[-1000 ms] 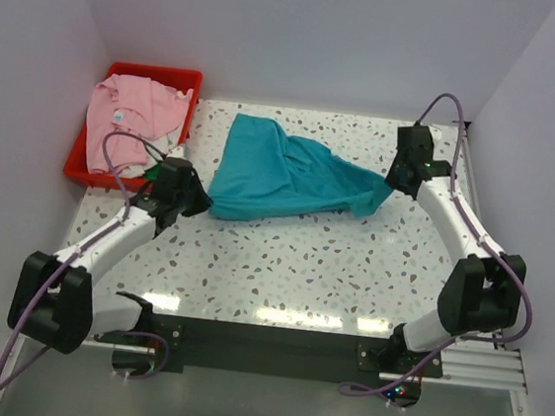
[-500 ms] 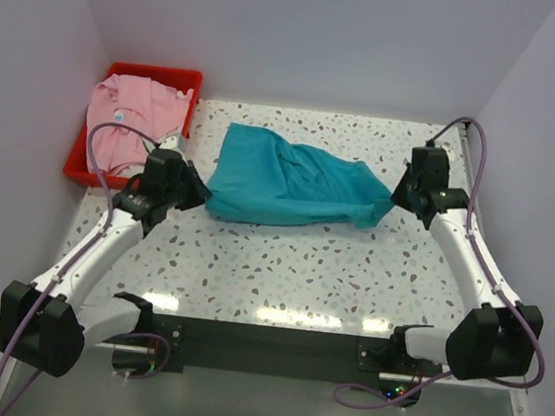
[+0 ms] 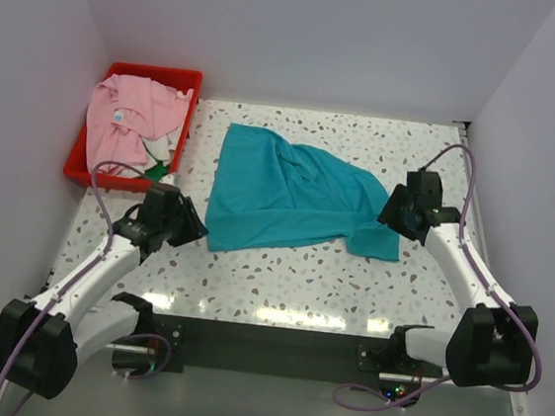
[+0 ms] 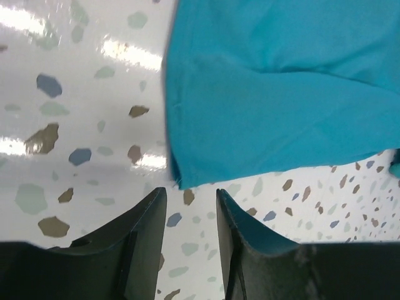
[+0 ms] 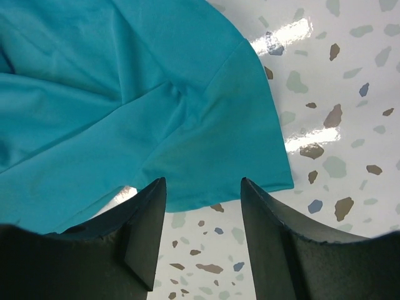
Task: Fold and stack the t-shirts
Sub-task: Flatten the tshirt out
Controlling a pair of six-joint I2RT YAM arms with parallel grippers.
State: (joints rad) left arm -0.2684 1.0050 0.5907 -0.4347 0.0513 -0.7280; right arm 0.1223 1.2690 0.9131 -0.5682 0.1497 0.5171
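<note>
A teal t-shirt (image 3: 293, 198) lies spread and rumpled on the speckled table (image 3: 290, 279). My left gripper (image 3: 194, 231) stands open just off the shirt's near left corner (image 4: 181, 178), with nothing between its fingers. My right gripper (image 3: 388, 216) is open too, beside the shirt's right sleeve (image 5: 250, 156), whose hem lies just past the fingertips. A light pink t-shirt (image 3: 123, 122) with a small neck label is heaped in the red bin (image 3: 186, 81) at the back left.
The red bin stands against the left wall, with a bit of green and white cloth (image 3: 161, 163) at its near right corner. White walls close in the table on three sides. A dark rail (image 3: 263, 344) runs along the near edge.
Both grippers have let go of the teal shirt and opened. The arms drew toward the near edge, and the shirt now lies flatter and wider on the table.
</note>
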